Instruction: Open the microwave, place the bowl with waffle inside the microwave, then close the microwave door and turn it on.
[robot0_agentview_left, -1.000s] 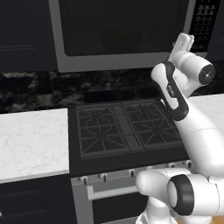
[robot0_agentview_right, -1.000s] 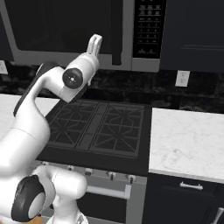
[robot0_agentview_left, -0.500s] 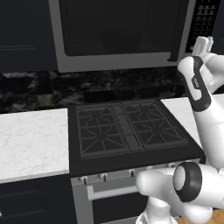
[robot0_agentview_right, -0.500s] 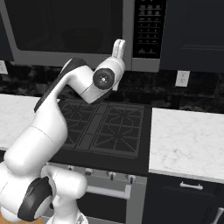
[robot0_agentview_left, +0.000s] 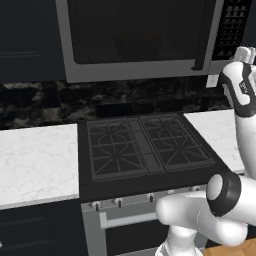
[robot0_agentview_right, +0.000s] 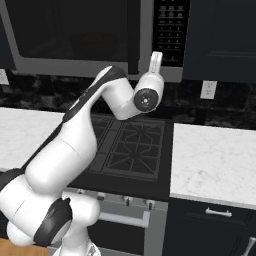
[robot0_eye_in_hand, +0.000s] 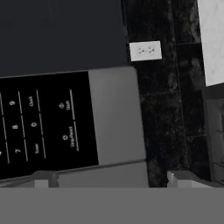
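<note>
both end effector (robot0_eye_in_hand: 109, 177) fingers spread wide, holding nothing.

It was a home kitchen, rendered. A black gas stove with cast-iron grates (robot0_agentview_left: 145, 147) sat as the centrepiece, and directly above it hung a wide grey-framed microwave with a dark glass window (robot0_agentview_left: 135, 37). White marble-look countertops (robot0_agentview_left: 37, 162) ran on both sides of the stove, a dark speckled stone backsplash (robot0_agentview_left: 45, 102) rose behind it, and dark cabinets (robot0_agentview_right: 220, 37) flanked the microwave. A white wall outlet (robot0_agentview_right: 208, 90) sat on the backsplash right of the stove.
</note>
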